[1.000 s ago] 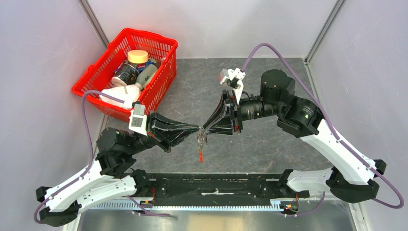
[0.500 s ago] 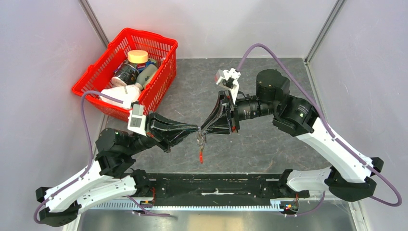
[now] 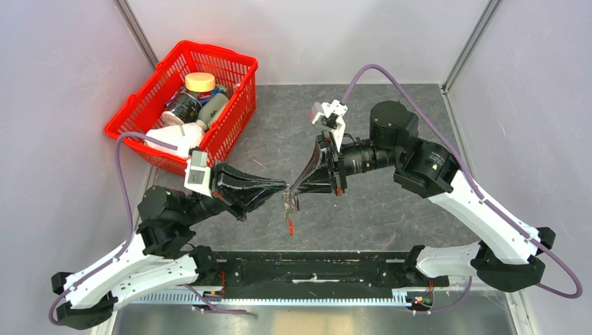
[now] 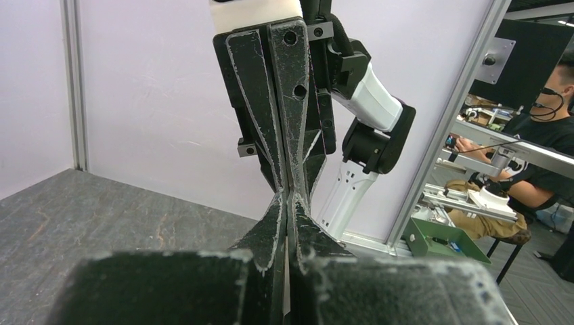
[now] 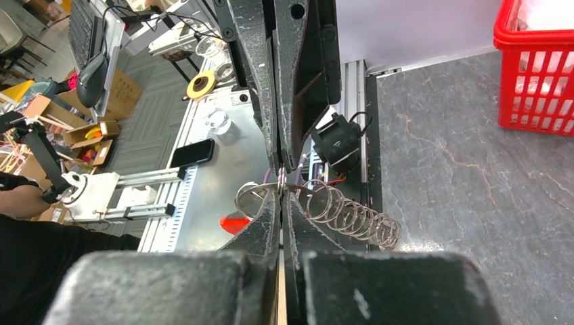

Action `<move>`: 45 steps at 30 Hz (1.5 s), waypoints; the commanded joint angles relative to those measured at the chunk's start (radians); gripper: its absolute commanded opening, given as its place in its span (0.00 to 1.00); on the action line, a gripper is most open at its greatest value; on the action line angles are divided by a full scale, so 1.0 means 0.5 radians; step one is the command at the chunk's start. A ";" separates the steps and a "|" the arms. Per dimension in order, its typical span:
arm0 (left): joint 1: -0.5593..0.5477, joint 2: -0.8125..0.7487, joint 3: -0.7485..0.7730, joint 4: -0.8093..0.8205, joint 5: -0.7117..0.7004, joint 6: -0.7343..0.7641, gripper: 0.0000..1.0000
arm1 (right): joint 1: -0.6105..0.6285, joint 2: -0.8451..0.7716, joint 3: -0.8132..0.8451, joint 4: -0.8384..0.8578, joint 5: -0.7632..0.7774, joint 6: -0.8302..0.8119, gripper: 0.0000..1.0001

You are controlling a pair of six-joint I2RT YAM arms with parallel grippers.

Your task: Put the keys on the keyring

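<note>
Both grippers meet nose to nose in mid-air, down from the red basket (image 3: 143,87) towards the arm bases and off to its right-hand corner. The left gripper (image 3: 283,187) has its fingers pressed flat together, and so does the right gripper (image 3: 294,190), with no gap showing in either wrist view. The keyring (image 3: 288,203) hangs just under where the tips touch, its red strap (image 3: 290,225) dangling straight down above the table (image 3: 391,209), the whole thing well apart from the basket. I cannot tell which pinch actually carries it, and I cannot pick the keys out from the tangle of wire. The right wrist view shows a run of thin overlapping wire loops (image 5: 338,213) strung beside the fingertips. I would judge it very light, springy and slick: hard round wire that can roll or twist out of flat pads, with a limp strap that gives no control. The wire itself, close to the split, looks the place to hold, and the strap should hang free. The table is dark grey, stone-patterned and matt, so a dropped key would be hard to spot. Pale lilac walls with aluminium posts stand behind the basket, which holds jars and bottles. Past the enclosure I can see desks, cardboard boxes and someone seated at a bench.
</note>
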 commanded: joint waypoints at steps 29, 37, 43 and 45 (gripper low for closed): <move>0.006 0.476 0.665 -1.652 0.676 -0.031 0.43 | 0.011 0.010 -0.246 -0.767 -0.418 -0.706 0.00; 0.005 0.484 0.636 -1.658 0.687 -0.033 0.46 | 0.012 0.055 -0.242 -0.759 -0.415 -0.720 0.00; 0.006 0.502 0.617 -1.658 0.688 -0.028 0.46 | 0.015 0.108 -0.222 -0.720 -0.449 -0.704 0.00; 0.005 0.507 0.611 -1.659 0.681 -0.023 0.46 | 0.022 0.123 -0.213 -0.716 -0.456 -0.704 0.00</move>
